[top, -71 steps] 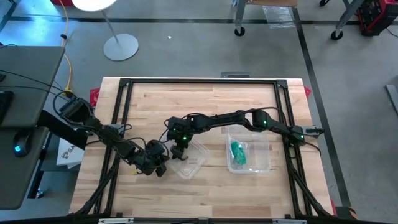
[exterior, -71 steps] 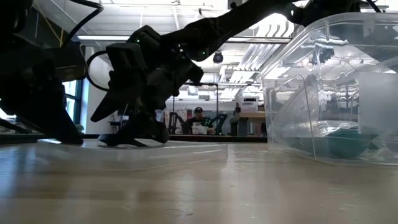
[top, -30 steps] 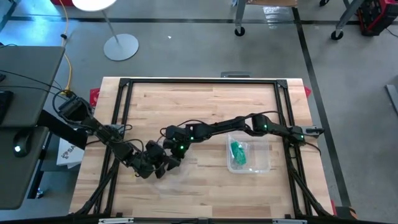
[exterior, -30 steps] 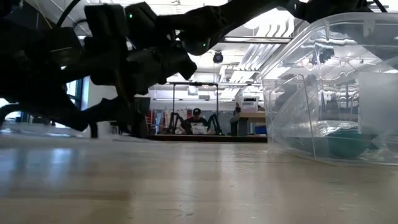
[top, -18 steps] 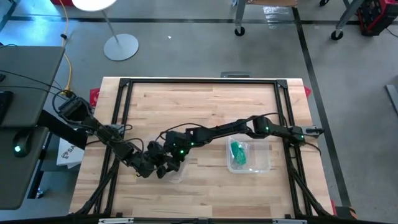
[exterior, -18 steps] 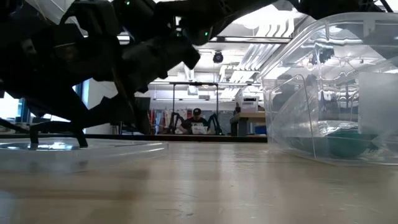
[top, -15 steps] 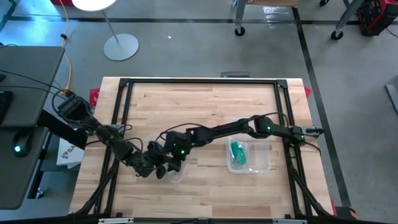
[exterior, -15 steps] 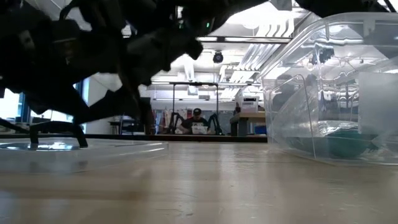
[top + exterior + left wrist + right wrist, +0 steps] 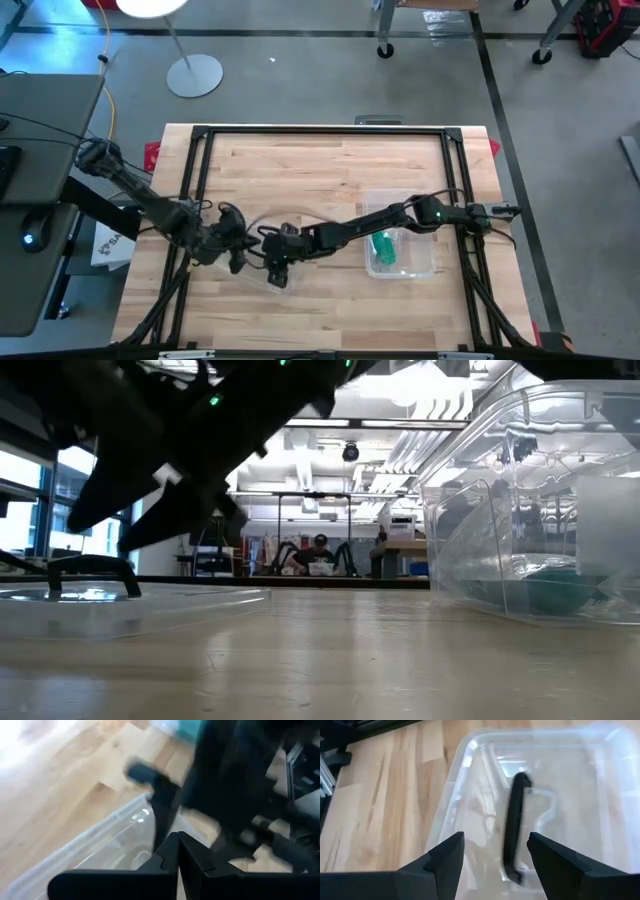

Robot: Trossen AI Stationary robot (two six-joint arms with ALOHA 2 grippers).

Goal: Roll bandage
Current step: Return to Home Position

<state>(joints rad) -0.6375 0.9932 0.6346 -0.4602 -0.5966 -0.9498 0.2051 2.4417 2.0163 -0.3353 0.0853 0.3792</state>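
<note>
The right pincer (image 9: 495,840) hangs with its two dark fingers apart, holding nothing. It is right above the clear lid (image 9: 570,795), a see-through plastic sheet with round corners and a long black handle (image 9: 514,820) down its middle. The lid lies flat on the table (image 9: 340,160), which is made of pale wood planks. Close by, at about 10 o'clock from the right pincer, is the left pincer (image 9: 177,840). Its fingers are pressed together with nothing between them, and a blurry dark arm hides much of what lies past it. At 3 o'clock from the right pincer stands the clear bin (image 9: 420,265), a shiny box open at the top. The bandage (image 9: 382,247), a small green lump, sits inside on the bin's 9 o'clock side. In the low view it is only a hazy teal smudge behind the wall, and the bin is cut off at the edge. Half a second ago the dark arms hung lower in that view. The left arm has swung back toward 10 o'clock. The lid has not moved.
</note>
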